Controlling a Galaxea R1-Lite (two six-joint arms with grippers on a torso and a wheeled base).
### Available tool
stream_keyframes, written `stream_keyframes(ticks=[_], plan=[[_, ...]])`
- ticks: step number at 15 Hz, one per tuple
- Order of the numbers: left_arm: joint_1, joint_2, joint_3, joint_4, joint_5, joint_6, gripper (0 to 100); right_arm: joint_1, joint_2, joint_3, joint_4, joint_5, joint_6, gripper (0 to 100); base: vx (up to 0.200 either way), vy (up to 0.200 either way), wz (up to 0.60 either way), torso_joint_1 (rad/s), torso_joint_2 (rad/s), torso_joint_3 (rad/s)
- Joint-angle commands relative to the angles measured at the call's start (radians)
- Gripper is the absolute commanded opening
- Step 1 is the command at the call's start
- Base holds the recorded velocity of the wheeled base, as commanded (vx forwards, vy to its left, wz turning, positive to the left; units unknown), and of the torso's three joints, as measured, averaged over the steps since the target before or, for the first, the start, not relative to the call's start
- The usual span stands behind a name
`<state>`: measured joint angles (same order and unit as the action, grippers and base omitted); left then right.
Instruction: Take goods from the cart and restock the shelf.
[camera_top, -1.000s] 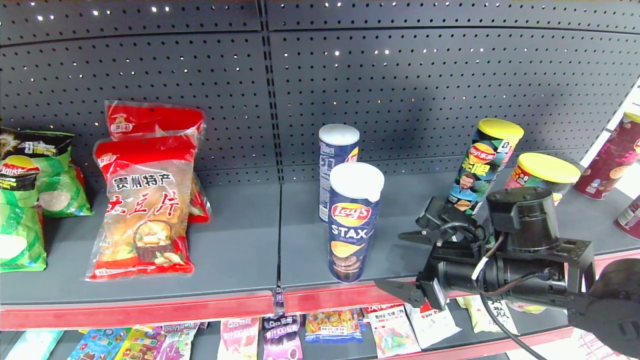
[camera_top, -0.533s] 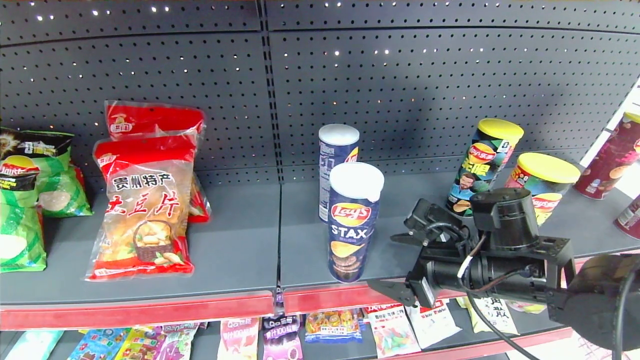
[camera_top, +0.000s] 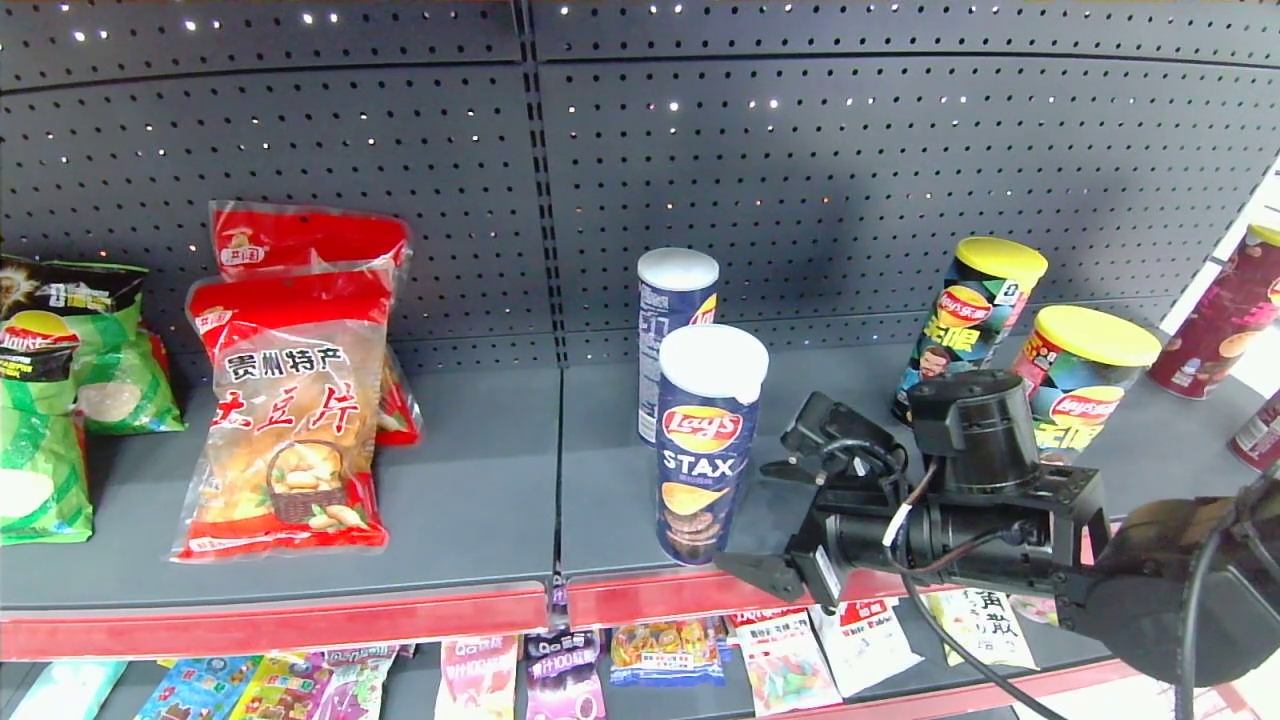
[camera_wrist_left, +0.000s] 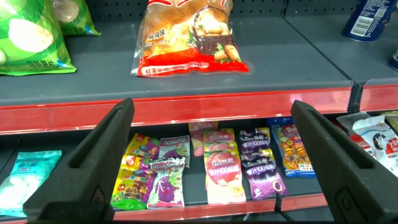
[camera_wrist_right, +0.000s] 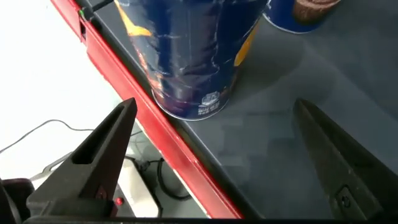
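A blue chips can with a white lid stands upright near the front of the grey shelf. A second blue can stands just behind it. My right gripper hovers open and empty a short way to the right of the front can, at the shelf's red front edge. In the right wrist view the front can's base sits just beyond the open right gripper. My left gripper is open and empty, facing the red shelf lip below a red snack bag.
Red potato-chip bags and green chip bags fill the shelf's left side. Yellow-lidded cans stand behind my right arm, maroon cans at far right. Small candy packets line the lower shelf. Bare shelf lies between the bags and cans.
My right gripper has shifted left along the shelf front, closer to the front blue can, and stays open. The goods have not moved.
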<state>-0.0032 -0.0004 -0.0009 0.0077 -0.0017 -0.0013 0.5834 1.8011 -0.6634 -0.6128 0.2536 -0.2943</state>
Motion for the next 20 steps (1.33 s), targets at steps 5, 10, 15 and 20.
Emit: stream_keyframes(ticks=[5, 10, 15, 20], plan=[[0.000, 0.000, -0.001, 0.000, 0.000, 0.000, 100, -0.002, 0.018, -0.021, -0.002, -0.042, 0.033, 100, 0.000, 0.000, 0.00, 0.000, 0.00, 0.000], [0.000, 0.000, -0.001, 0.000, 0.000, 0.000, 100, 0.004, 0.020, -0.035, -0.002, -0.042, 0.047, 100, 0.000, 0.000, 0.00, 0.000, 0.00, 0.000], [0.000, 0.000, -0.001, 0.000, 0.000, 0.000, 100, 0.021, 0.011, -0.028, -0.013, -0.040, 0.049, 100, 0.000, 0.000, 0.00, 0.000, 0.00, 0.000], [0.000, 0.000, -0.001, 0.000, 0.000, 0.000, 100, 0.049, 0.020, -0.028, -0.032, -0.037, 0.049, 100, 0.000, 0.000, 0.00, 0.000, 0.00, 0.000]])
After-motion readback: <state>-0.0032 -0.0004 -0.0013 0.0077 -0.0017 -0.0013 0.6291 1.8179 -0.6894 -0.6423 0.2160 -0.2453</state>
